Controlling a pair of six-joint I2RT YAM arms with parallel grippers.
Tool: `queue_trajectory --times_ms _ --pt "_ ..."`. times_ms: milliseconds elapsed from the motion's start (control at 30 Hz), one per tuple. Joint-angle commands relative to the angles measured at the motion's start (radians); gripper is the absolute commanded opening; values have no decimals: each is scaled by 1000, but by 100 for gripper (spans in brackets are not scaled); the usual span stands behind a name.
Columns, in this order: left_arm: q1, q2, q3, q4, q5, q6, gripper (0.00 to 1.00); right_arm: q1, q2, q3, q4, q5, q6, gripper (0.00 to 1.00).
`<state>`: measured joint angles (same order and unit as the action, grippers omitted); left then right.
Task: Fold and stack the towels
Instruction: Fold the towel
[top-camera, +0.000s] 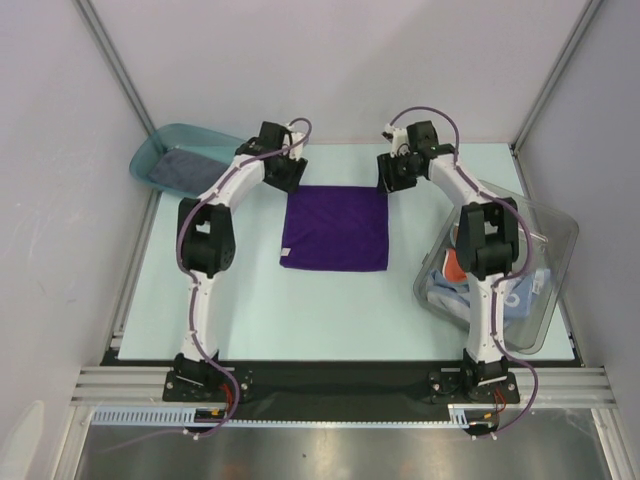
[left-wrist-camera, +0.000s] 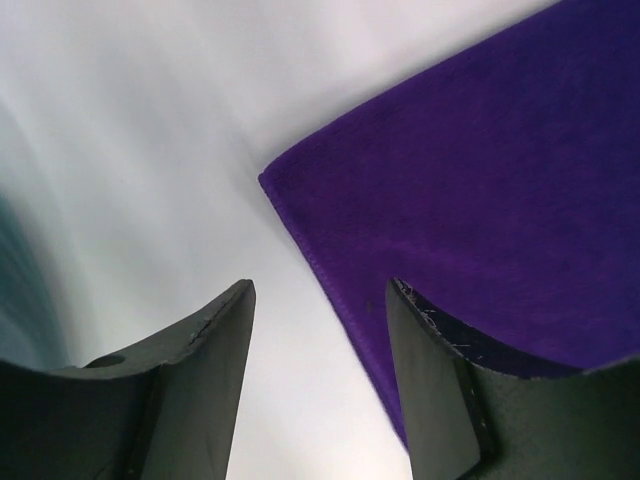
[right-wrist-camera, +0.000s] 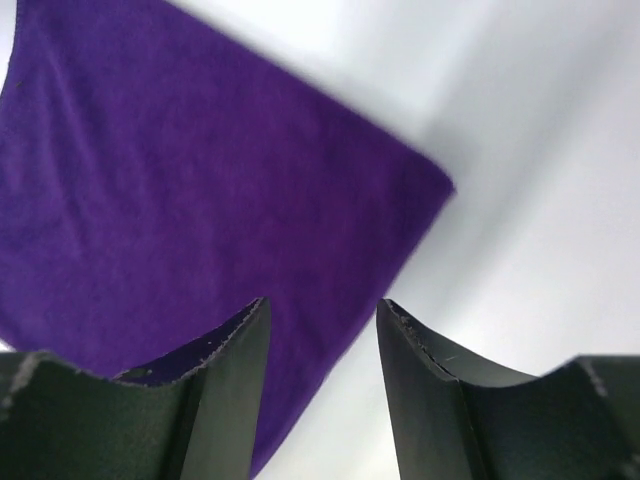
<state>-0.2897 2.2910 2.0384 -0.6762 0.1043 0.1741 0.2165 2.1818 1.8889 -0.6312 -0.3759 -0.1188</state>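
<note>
The top view looks steeply down from above and behind the arm bases (top-camera: 205, 380) (they sit along its lower edge) and takes in the whole tabletop (top-camera: 250, 310). Each wrist camera hangs close over the surface, looking out between its own jaws. The left one frames the purple towel (top-camera: 335, 228) at its far-left corner, the right one at its far-right corner. All three views share that towel.

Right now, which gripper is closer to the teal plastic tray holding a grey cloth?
Left. The left gripper is just right of the teal plastic tray, by the square purple towel's far-left corner; the right gripper is farther, by its far-right corner.
</note>
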Motion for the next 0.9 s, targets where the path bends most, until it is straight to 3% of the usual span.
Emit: queue_trajectory --times_ms 0,233,433,667,867 --pt "26 11 69 7 75 111 62 -17 91 119 -9 -73 -88 53" --pt "27 76 88 59 22 211 63 -45 271 347 -27 -132 -117 50" --pt "35 103 111 109 107 254 64 -57 323 355 27 -135 -130 51" --pt "37 202 235 46 69 300 60 -72 361 386 19 -140 -140 51" --pt "44 219 244 33 143 317 59 -80 371 406 15 -182 -150 46"
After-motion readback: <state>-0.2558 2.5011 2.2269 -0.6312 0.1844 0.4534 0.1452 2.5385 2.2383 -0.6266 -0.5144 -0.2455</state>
